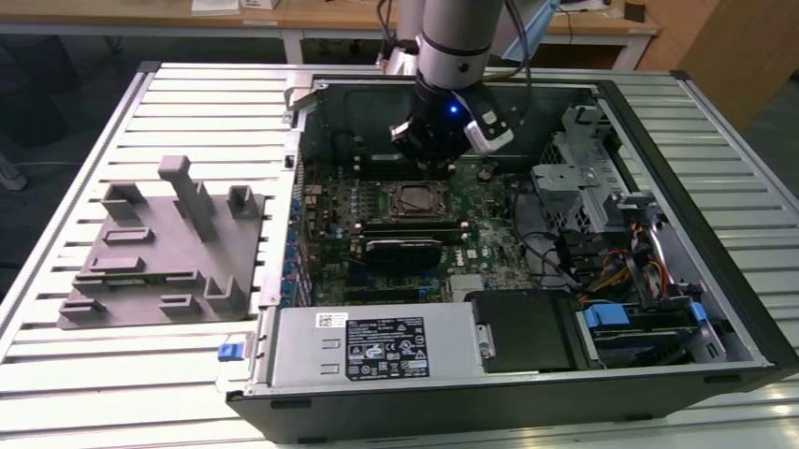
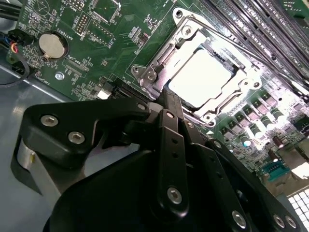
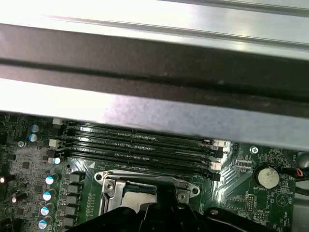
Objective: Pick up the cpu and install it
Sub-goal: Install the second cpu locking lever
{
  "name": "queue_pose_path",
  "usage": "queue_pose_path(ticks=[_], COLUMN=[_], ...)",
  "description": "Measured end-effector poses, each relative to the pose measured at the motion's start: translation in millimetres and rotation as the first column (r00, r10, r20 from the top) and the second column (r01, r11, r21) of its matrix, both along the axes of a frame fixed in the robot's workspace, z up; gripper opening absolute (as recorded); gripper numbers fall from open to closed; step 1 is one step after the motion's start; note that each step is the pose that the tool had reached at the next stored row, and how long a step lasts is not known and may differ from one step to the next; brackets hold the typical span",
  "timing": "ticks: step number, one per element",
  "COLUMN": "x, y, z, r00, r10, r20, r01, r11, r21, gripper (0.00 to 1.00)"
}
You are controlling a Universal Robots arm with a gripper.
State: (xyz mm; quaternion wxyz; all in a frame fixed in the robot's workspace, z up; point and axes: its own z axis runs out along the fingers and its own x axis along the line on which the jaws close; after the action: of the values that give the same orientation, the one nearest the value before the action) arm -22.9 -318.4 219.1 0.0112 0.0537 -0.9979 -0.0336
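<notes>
An arm is hanging over an open desktop PC case (image 1: 699, 309), which is lying on its side on a slatted metal bench (image 1: 75, 374). In the exterior view the gripper (image 1: 431, 159) is sitting upper centre of frame, just above the socket (image 1: 416, 199) in the middle of the motherboard (image 1: 500, 243).

The cpu (image 2: 200, 82) is lying flat inside the socket frame, upper right of centre in the second wrist view, its pale metal top catching the light and the steel frame bordering it on all sides. It looks seated, prob. square to the frame, though glare is washing out its edges, so that's a judgement only.

The claw's black fingers (image 2: 169, 104) are drawn together to a narrow point w/ nothing between them, the tip hovering just beside the socket's near corner; whether it's touching the frame can't be told. Closed tight like that, it fits between the frame and nearby parts.

The grey moulded tray (image 1: 163, 253) is sitting well apart at mid-left of the exterior view, outside the case. In the first wrist view the memory slots (image 3: 140, 145) are running across mid-frame, a coin cell (image 3: 266, 177) at lower right.
</notes>
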Motion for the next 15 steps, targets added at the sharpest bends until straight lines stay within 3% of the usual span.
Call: queue_pose_path(ticks=[7,15], x=[0.0,0.0], y=[0.0,-1.5], z=[8.1,10.8], r00=[1.0000,1.0000], r10=[0.000,0.000], r20=[0.0000,0.0000], r01=[0.000,0.000], r11=[1.0000,1.0000], r21=[0.0002,0.0004], gripper=[0.11,0.11])
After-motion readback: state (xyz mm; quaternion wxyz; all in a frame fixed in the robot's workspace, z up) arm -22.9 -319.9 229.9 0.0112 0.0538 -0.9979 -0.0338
